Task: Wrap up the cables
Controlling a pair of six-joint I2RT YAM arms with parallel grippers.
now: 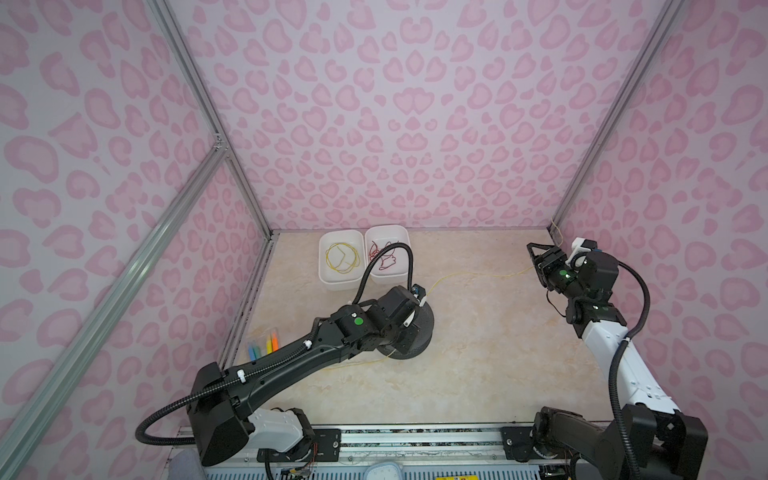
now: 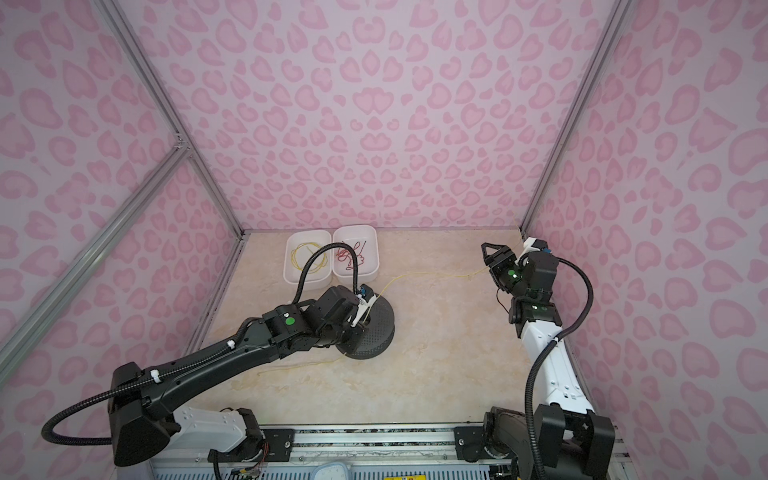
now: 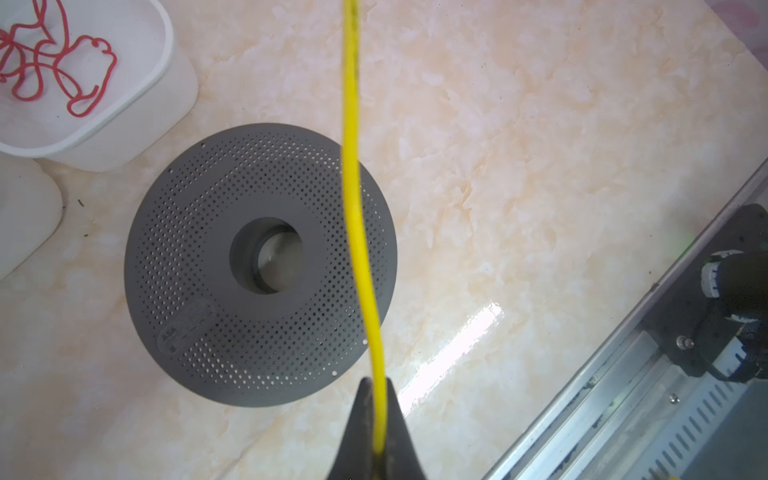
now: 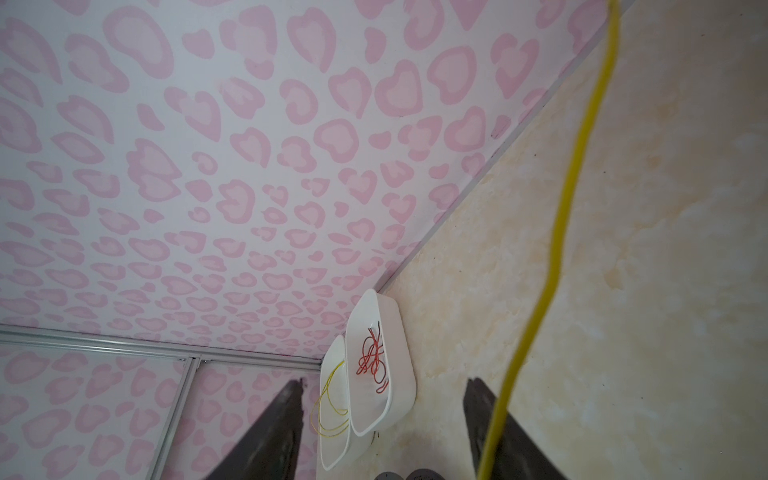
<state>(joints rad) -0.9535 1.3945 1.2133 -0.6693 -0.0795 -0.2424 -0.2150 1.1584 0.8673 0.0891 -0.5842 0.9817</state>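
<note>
The left gripper (image 3: pixel 375 386) is pinched tight on the thin yellow cable (image 3: pixel 351 166), right above the grey perforated round spool (image 3: pixel 199 249) standing left of the tabletop's middle. The cable stretches toward the far right corner, where the right gripper (image 4: pixel 385 381) stands with jaws apart, the cable running alongside one finger (image 4: pixel 519 453).

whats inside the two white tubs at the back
The left tub holds a loose coil of yellow wire; the right tub holds tangled red wire. In a top view a black hose crosses the right tub, covering part of its inside.
</note>
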